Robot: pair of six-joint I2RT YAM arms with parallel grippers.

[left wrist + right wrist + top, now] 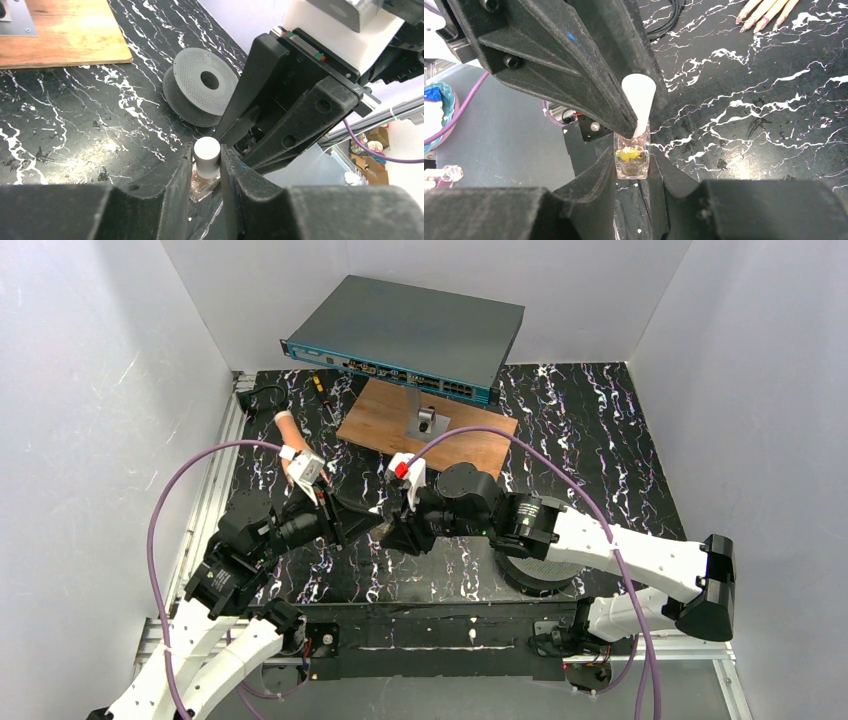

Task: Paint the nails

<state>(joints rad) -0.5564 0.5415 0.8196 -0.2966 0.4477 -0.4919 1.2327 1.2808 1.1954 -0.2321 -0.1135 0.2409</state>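
The peach mannequin hand (pixel 288 430) lies at the table's back left. In the right wrist view four of its fingers (pixel 766 11) show at the top right, with reddish nails at the tips. My two grippers meet at the table's middle, away from the hand. My right gripper (pixel 631 162) is shut on a small clear glass bottle (pixel 631 161) with dark and yellow residue. My left gripper (pixel 206 160) is shut on the bottle's white cap (pixel 206 154), which sits on the bottle's neck. In the top view the left gripper (pixel 352 520) and right gripper (pixel 398 530) face each other.
A wooden board (pixel 470 445) with a metal bracket (pixel 428 421) lies behind the grippers, and a grey network switch (pixel 410 330) behind that. A grey spool (pixel 200 85) lies under the right arm. A black cable (pixel 262 395) and small tools (pixel 320 385) lie at the back left.
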